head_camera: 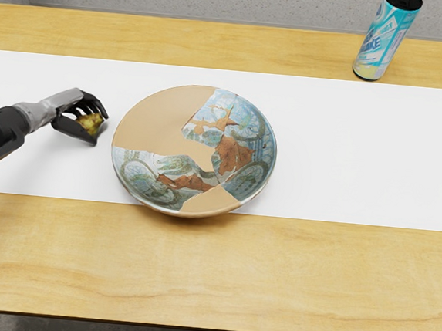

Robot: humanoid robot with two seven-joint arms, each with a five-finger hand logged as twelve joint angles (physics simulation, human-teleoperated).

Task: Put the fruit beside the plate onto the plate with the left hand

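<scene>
Just left of the plate [155, 117], the left hand [77, 114] curls its dark fingers [87, 100] around the small yellowish fruit [92, 125] (mostly hidden by them). The fruit is near the plate's rim but not touching it, over the white runner [362, 147]. A blue can [385, 37] stands well beyond the plate, far right.

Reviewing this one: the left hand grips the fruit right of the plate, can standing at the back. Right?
Wrong side: the head view shows the left hand gripping the fruit left of the plate, can standing at the back.
</scene>
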